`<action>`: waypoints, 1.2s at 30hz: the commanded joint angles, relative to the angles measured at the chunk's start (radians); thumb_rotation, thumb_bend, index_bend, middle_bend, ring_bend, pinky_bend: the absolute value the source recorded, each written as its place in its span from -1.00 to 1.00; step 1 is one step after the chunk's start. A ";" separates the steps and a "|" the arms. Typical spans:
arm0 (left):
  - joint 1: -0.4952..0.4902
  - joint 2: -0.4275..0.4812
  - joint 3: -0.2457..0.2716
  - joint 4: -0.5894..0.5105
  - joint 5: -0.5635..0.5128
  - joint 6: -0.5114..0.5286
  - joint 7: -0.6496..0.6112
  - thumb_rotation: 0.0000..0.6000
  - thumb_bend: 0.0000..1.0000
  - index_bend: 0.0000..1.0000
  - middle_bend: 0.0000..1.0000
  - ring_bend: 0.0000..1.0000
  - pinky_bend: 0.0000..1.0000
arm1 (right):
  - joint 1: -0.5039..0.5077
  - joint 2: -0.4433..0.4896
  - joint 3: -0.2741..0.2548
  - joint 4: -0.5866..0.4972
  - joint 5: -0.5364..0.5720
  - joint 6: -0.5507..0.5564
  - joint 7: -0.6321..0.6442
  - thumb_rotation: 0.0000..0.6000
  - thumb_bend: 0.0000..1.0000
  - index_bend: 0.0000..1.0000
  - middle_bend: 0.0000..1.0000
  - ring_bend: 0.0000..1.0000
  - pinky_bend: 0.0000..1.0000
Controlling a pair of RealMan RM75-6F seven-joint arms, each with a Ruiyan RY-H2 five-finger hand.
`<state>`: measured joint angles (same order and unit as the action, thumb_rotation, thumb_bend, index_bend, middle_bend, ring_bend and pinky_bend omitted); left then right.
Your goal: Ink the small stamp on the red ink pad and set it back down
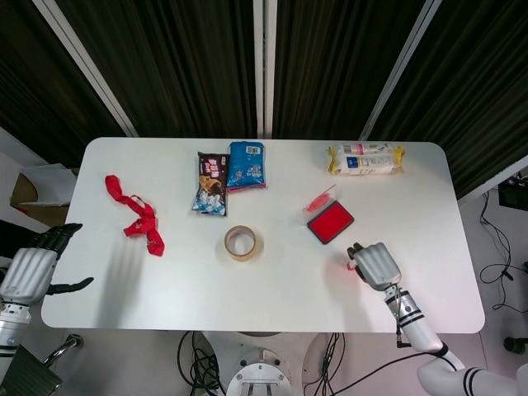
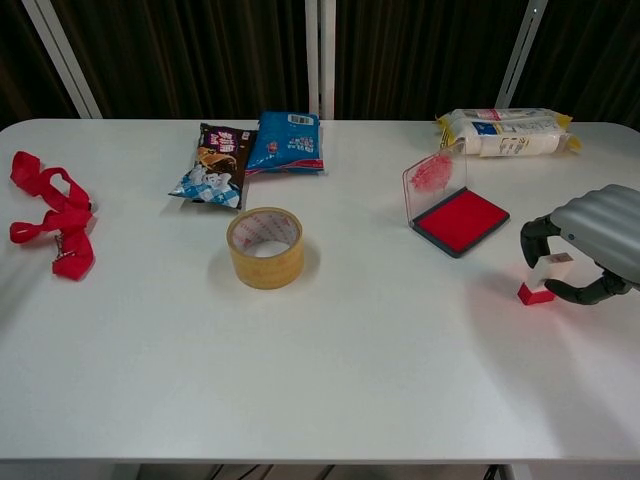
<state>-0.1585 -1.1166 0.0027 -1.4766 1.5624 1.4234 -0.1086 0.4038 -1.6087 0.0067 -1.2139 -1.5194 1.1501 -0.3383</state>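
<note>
Red-based small stamp [image 2: 543, 279] grasped by right hand [image 2: 594, 236]; labels unreadable; left hand [image 1: 30, 264] released.

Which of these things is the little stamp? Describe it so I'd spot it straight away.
Find the open red ink pad on the table's right half. Just nearer the front, by the robot's grey right hand, stands the small stamp: a pale block with a red base, the smallest thing on the table.

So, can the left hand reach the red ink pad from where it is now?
Probably not. The left hand sits off the table's left edge, while the red ink pad lies on the right half, past the tape roll. The right hand is far nearer.
</note>
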 commanded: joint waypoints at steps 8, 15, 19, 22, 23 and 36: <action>-0.001 -0.001 0.000 0.003 -0.001 -0.002 -0.004 0.47 -0.89 -0.77 -0.74 -0.72 -0.50 | -0.001 -0.015 -0.001 0.023 -0.005 0.014 -0.001 1.00 -0.41 0.12 0.04 0.71 0.97; -0.002 0.000 0.000 0.004 0.000 -0.002 -0.008 0.47 -0.89 -0.77 -0.74 -0.72 -0.50 | 0.001 0.000 0.012 0.004 -0.010 0.038 0.014 1.00 -0.40 0.17 0.08 0.71 0.97; -0.003 0.002 -0.001 0.003 -0.001 -0.005 -0.008 0.47 -0.89 -0.77 -0.74 -0.72 -0.50 | 0.011 0.039 0.037 -0.054 -0.019 0.066 0.028 1.00 -0.38 0.18 0.09 0.71 0.97; -0.007 0.002 -0.001 0.000 0.002 -0.008 -0.013 0.47 -0.89 -0.77 -0.74 -0.72 -0.50 | 0.045 0.075 0.081 -0.107 0.000 0.043 0.014 1.00 -0.36 0.20 0.10 0.71 0.97; -0.008 0.002 0.000 -0.001 0.004 -0.009 -0.017 0.47 -0.89 -0.77 -0.74 -0.72 -0.50 | 0.059 0.083 0.096 -0.120 0.012 0.026 0.005 1.00 -0.36 0.20 0.11 0.71 0.97; -0.008 0.005 -0.002 0.005 -0.004 -0.011 -0.021 0.47 -0.89 -0.78 -0.74 -0.72 -0.50 | 0.247 0.025 0.205 -0.057 0.251 -0.253 -0.149 1.00 -0.27 0.24 0.13 0.74 0.97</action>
<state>-0.1663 -1.1117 0.0008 -1.4715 1.5586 1.4124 -0.1299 0.6327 -1.5613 0.2019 -1.2954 -1.2882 0.9186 -0.4737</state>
